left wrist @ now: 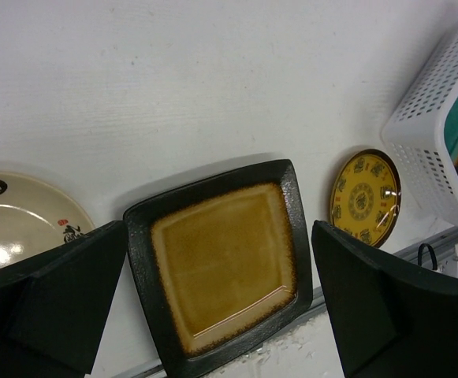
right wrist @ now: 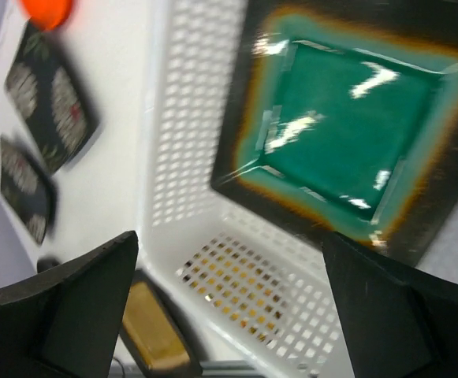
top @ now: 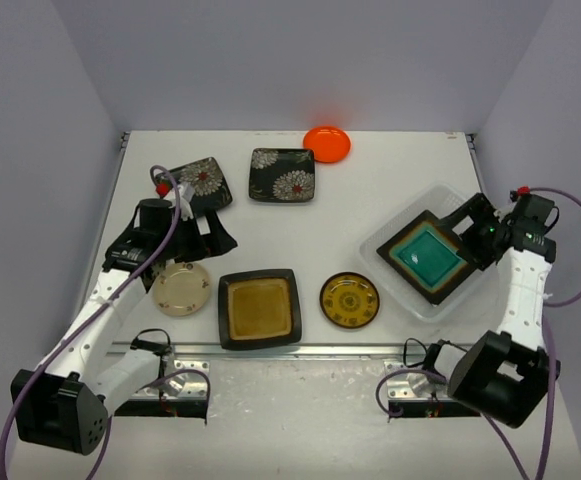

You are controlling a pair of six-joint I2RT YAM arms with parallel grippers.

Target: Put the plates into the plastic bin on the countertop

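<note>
The teal-centred square plate (top: 428, 255) lies turned cornerwise in the clear plastic bin (top: 410, 300) at the right. My right gripper (top: 473, 226) is open and empty, just off the plate's far right corner; in its wrist view (right wrist: 229, 252) the plate (right wrist: 347, 134) and the perforated bin wall (right wrist: 213, 197) lie below. My left gripper (top: 208, 238) is open and empty above the countertop (top: 390, 180), behind the amber-centred plate (top: 260, 308). Its view (left wrist: 219, 260) shows that plate (left wrist: 221, 260) between the fingers. The cream plate (top: 181, 288) and the yellow-patterned plate (top: 349, 299) lie to either side.
Two black flowered plates (top: 202, 180) (top: 282, 174) and the orange round plate (top: 327, 143) lie at the back. The metal rail (top: 310, 351) runs along the front edge. Lilac walls close in the left, right and back sides.
</note>
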